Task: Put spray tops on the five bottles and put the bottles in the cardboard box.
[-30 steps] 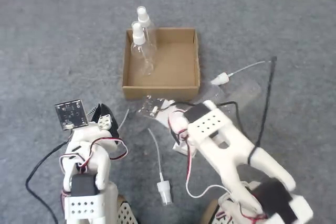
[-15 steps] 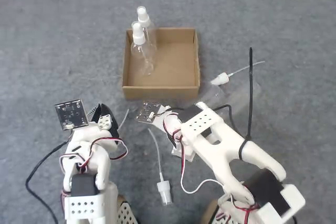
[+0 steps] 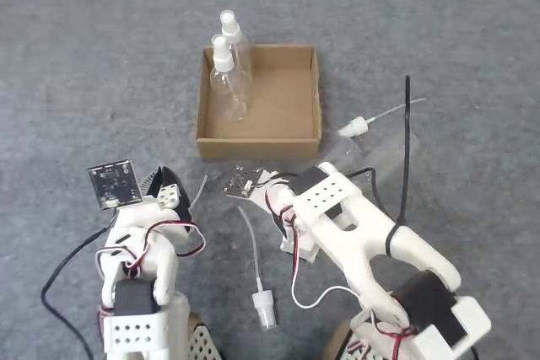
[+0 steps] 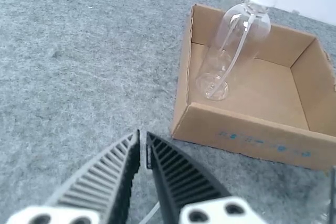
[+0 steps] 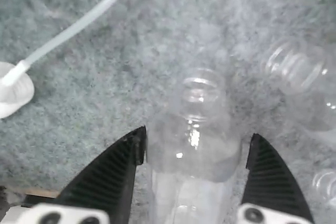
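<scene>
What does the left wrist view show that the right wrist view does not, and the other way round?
Left wrist view's own: the cardboard box with a capped bottle standing in it, and the left gripper, fingers together. Right wrist view's own: an uncapped bottle between the fingers of the right gripper, a loose spray top with its tube, and another bottle beside. Both: the grey carpet.
</scene>
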Controlling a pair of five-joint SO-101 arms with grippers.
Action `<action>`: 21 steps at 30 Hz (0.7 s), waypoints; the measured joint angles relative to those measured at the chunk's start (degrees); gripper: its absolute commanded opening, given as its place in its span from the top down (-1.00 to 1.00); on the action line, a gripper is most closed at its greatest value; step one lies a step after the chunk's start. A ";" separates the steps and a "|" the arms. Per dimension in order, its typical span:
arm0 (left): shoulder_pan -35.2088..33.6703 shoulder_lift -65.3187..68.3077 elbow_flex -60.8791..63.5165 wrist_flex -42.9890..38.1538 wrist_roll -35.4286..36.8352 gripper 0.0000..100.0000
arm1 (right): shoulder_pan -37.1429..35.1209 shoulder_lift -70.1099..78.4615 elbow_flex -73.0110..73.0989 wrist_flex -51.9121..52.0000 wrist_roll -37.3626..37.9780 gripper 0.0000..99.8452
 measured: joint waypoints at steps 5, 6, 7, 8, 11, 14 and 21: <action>0.00 0.00 0.00 0.00 0.00 0.98 | 0.00 0.00 0.00 0.00 0.00 0.62; 0.00 0.00 0.00 0.00 0.00 0.98 | -0.09 0.00 0.00 0.00 0.00 0.67; 0.00 0.00 0.00 0.00 0.00 0.98 | -0.09 0.00 0.00 0.00 0.00 0.73; 0.00 0.00 0.00 0.00 0.00 0.98 | -0.09 0.00 0.00 0.00 0.00 0.77; 0.00 0.00 0.00 0.00 0.00 0.98 | -0.09 0.00 -1.41 0.18 0.00 0.89; 0.00 0.00 0.00 0.00 0.00 0.98 | -0.09 0.00 -2.46 0.35 0.00 0.98; 0.00 0.00 0.00 0.00 0.00 0.98 | -0.09 0.00 -7.82 5.27 0.00 0.99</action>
